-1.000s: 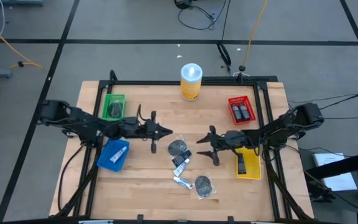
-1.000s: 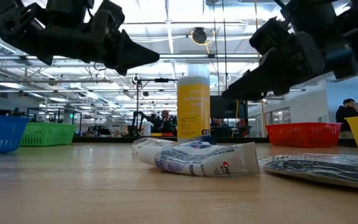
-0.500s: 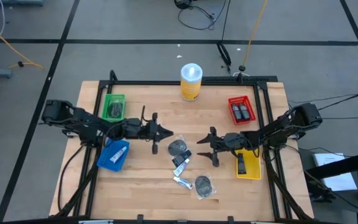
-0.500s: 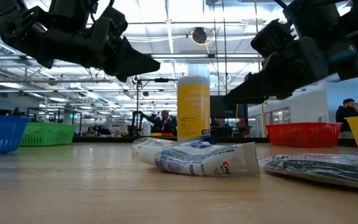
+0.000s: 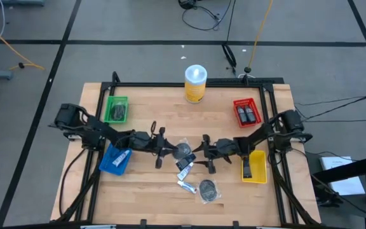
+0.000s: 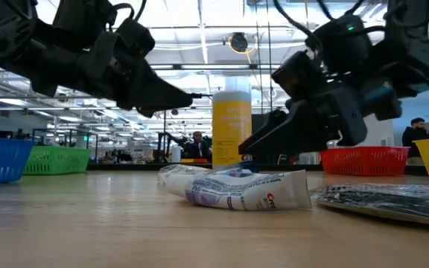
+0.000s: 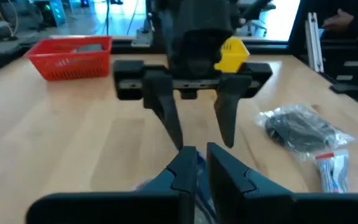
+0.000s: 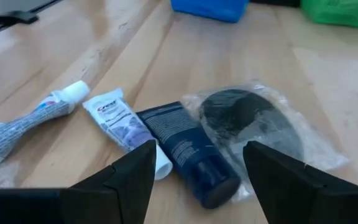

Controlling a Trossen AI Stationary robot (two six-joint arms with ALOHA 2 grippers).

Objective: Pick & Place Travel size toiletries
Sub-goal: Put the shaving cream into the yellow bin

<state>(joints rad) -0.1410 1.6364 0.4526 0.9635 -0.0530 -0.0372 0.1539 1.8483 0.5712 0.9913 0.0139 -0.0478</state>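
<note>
Several toiletries lie flat mid-table: a round dark packet in clear wrap [image 5: 183, 151] [image 8: 247, 121], a dark blue tube [image 5: 184, 167] [image 8: 188, 152], a white tube [image 5: 186, 186] [image 6: 237, 190] and a second round packet [image 5: 208, 189]. My left gripper [image 5: 172, 148] [image 7: 199, 163] is slightly open and hovers just left of the first packet. My right gripper [image 5: 199, 156] [image 8: 199, 148] is open. It faces the left one from the right, with its fingers astride the dark tube and the packet's edge, above them. The low view shows both grippers off the table.
Four small bins ring the work area: green [image 5: 115, 109] and blue [image 5: 115, 158] on the left, red [image 5: 246, 112] and yellow [image 5: 254, 166] on the right. A tall yellow canister [image 5: 195, 83] stands at the far edge. Bare wood lies near the front edge.
Both arms have reached in toward the table's middle and come lower. The left gripper has moved nearer, up to the round packet. The right gripper has moved left, over the dark tube. The toiletries have not moved.
</note>
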